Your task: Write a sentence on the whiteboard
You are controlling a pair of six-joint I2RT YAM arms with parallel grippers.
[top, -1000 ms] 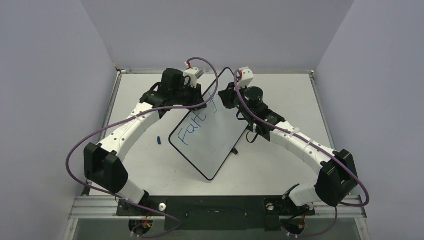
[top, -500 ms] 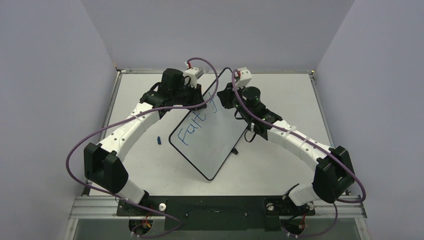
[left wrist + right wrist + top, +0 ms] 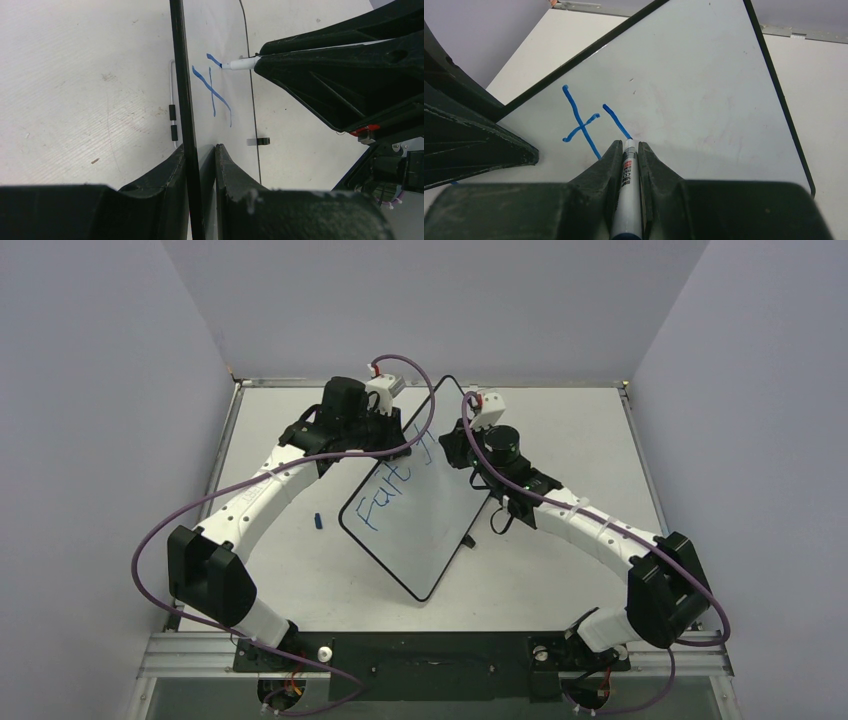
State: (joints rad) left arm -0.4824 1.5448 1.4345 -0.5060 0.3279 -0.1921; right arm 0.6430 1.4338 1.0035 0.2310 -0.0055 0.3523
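Observation:
The whiteboard [image 3: 425, 530] stands tilted on the table, white with a thin black frame. My left gripper [image 3: 200, 147] is shut on its upper left edge [image 3: 181, 75], one finger on each face. The sentence [image 3: 387, 492] reads about "Fait" in blue, and a further stroke [image 3: 616, 121] is being drawn after the crossed t [image 3: 581, 122]. My right gripper [image 3: 628, 142] is shut on a white marker [image 3: 628, 170] whose blue tip touches the board [image 3: 694, 85]. In the left wrist view the same marker [image 3: 242, 63] meets the board at the stroke's end.
A small blue cap [image 3: 318, 521] lies on the table [image 3: 600, 440] left of the board. A black tab [image 3: 472, 540] sticks out from the board's right edge. Grey walls close in on both sides. The two arms nearly meet over the board's far corner.
My right gripper has slid a little down along the board, lengthening the blue stroke after the t. The left arm and the board have held still.

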